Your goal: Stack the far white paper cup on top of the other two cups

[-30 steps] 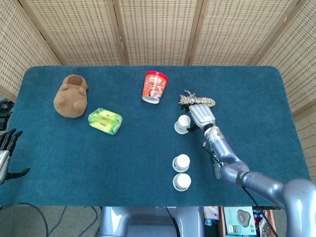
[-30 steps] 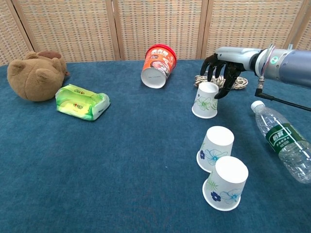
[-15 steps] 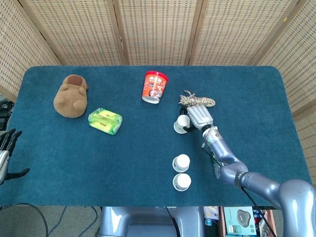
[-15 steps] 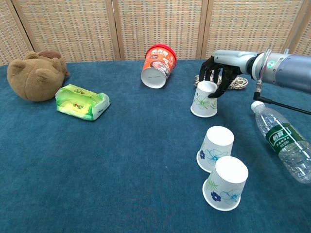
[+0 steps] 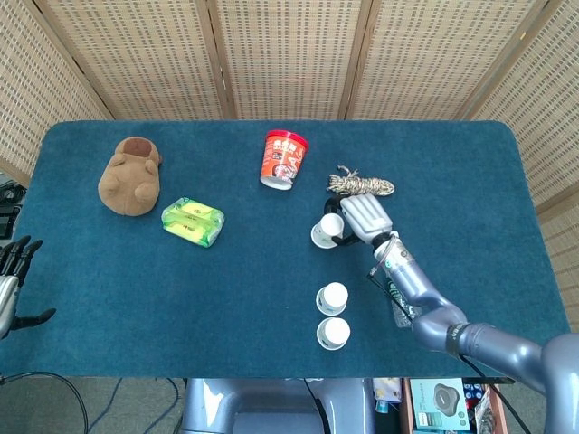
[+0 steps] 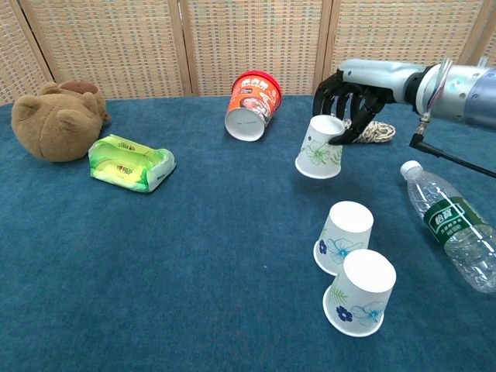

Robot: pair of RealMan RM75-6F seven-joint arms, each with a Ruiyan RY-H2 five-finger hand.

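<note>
The far cup [image 6: 318,147] has come up off the table [image 6: 194,256]: a second ago it stood on the cloth with the right hand [image 6: 346,108] closing over its top, and now it hangs tilted in that hand's grip, rim toward the near-left, shifted slightly left of where it stood. So the pick-up looks done, and what remains is to carry it toward the near edge and set it down over the other two.

The cup is white paper with a green and blue flower print, upside down, its closed end under the fingers [image 6: 335,99]. It sits right of the table's middle. The two other cups [image 6: 353,267] stand upside down, touching, close to the near edge, not yet stacked on each other.

The left hand [image 5: 13,271] rests off the table's left edge, fingers spread, holding nothing.
</note>
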